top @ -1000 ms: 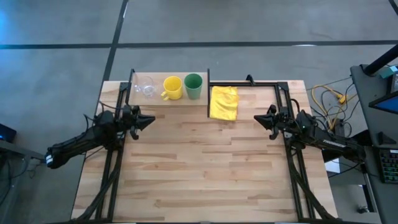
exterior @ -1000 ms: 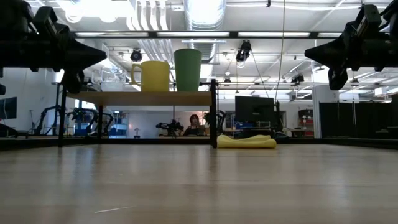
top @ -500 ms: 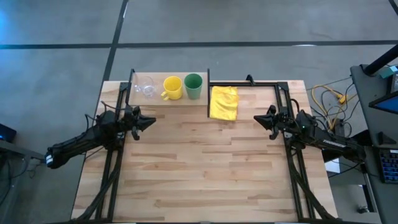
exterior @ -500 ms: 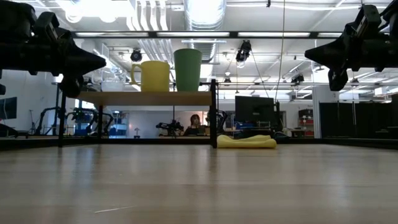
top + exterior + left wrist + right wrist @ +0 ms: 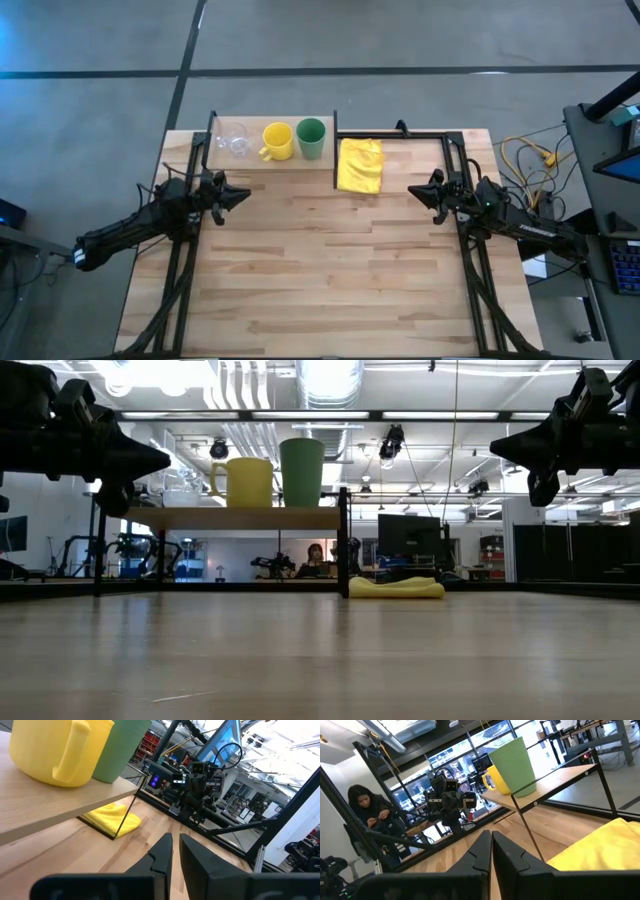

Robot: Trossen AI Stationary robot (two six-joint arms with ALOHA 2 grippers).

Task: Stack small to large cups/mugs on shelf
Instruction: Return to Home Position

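Note:
The shelf point(image 5: 270, 162) stands at the table's far left. On it stand, each on its base in a row from left to right, the clear glass cup point(image 5: 232, 139), the yellow mug point(image 5: 277, 141) and the green cup point(image 5: 311, 138). In the low view the yellow mug point(image 5: 245, 482) and the green cup point(image 5: 301, 472) stand side by side on the shelf point(image 5: 240, 518). My left gripper point(image 5: 243, 193) hovers near the shelf's front left, its fingers a narrow gap apart point(image 5: 175, 840), and is empty. My right gripper point(image 5: 412, 190) hovers at the table's right, shut point(image 5: 491, 836) and empty.
A yellow cloth point(image 5: 361, 165) lies on the table right of the shelf, inside a black frame bar point(image 5: 420, 134). Black frame rails run along both table sides. The wide tabletop point(image 5: 330, 270) lies between and in front of the arms. A person point(image 5: 367, 810) sits beyond the table.
My left gripper has sunk a little and then held still. The cups stay where they were.

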